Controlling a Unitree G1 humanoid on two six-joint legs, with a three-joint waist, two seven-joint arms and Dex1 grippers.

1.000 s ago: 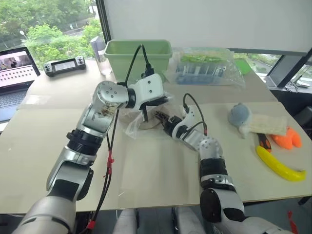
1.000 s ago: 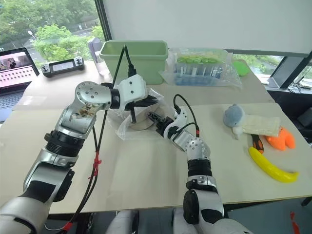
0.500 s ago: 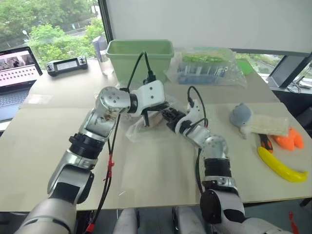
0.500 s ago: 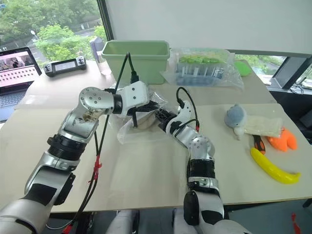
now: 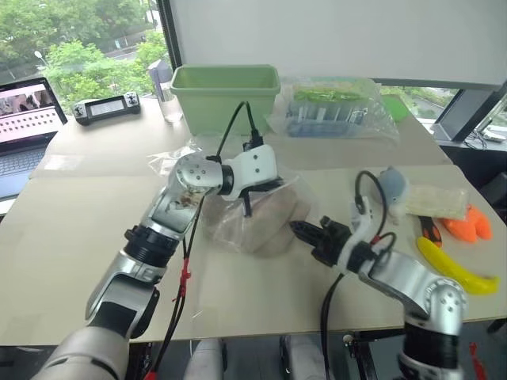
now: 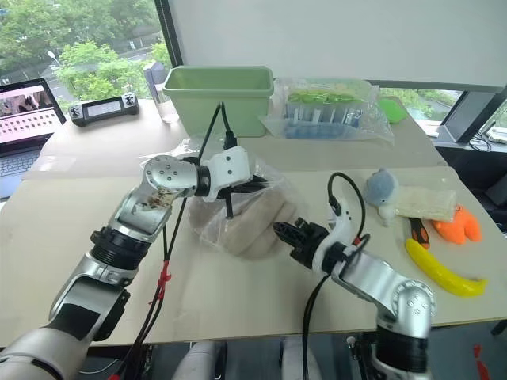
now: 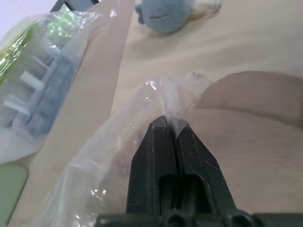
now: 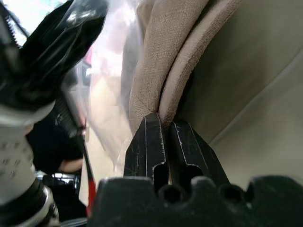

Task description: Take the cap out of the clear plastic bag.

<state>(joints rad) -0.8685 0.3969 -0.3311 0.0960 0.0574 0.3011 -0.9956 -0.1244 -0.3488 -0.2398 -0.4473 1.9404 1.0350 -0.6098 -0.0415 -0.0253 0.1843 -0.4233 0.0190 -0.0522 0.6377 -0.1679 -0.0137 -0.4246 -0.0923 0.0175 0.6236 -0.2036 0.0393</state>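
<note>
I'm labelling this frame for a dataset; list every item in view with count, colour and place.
cap: 1, beige-tan, mid-table, partly out of the bag
clear plastic bag: 1, transparent, around the cap
tub: 1, green, far side
bag of green and blue contents: 1, clear, right of the tub
plush toy: 1, blue-grey, right side
banana: 1, yellow, right edge
orange object: 1, behind the banana
laptop: 1, open, far left
controller: 1, black and grey, beside the laptop
table: 1, pale wood
left gripper: shut, pinching bag film
right gripper: shut on the cap's edge
</note>
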